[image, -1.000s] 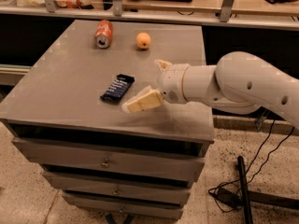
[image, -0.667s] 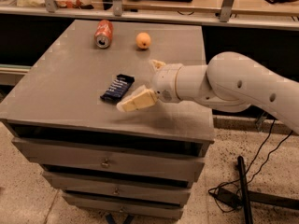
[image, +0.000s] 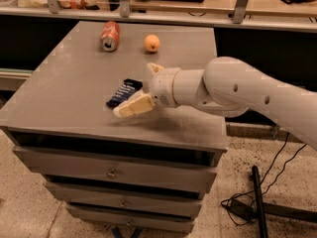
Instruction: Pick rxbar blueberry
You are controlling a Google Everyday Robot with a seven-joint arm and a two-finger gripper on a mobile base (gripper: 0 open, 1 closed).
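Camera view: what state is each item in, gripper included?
rxbar blueberry: lying flat, not gripped.
gripper: jaws open, low at the bar's right side, holding nothing.
red soda can: lying on its side.
orange fruit: resting loose near the can.
cabinet drawers: shut.

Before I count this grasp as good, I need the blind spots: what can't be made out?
Camera view:
- Snack bar: near edge hidden by the open end effector straddling it; contact unclear.
- Its print: too small to read.
- Arm: base cut off by the right edge.
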